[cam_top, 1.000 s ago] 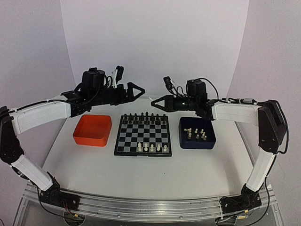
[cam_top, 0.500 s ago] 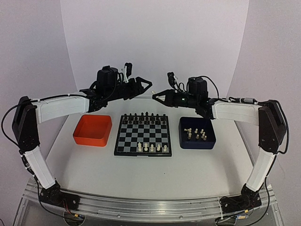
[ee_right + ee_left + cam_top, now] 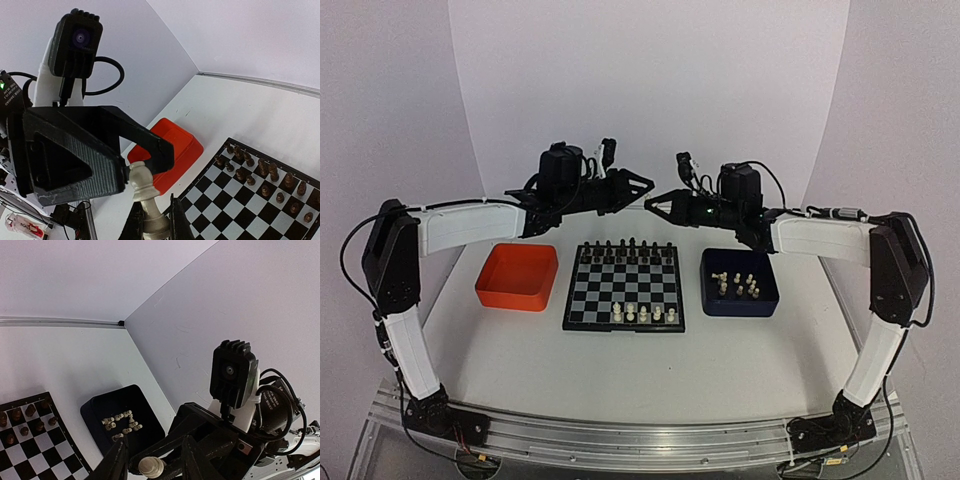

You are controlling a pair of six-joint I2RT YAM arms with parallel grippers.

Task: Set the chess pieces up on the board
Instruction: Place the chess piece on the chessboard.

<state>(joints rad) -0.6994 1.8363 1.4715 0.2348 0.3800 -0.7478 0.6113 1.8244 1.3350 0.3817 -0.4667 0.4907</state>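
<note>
Above the board [image 3: 625, 285], the right fingers [image 3: 177, 225] clamp a cream chess piece [image 3: 145, 192] by its base; the left fingers [image 3: 80, 165] sit narrow around its head, grip uncertain.

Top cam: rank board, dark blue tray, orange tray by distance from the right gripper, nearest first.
1. board, centre, just below the right gripper, which holds a white chess piece.
2. dark blue tray, on the right side.
3. orange tray, far left, across the board.
</note>
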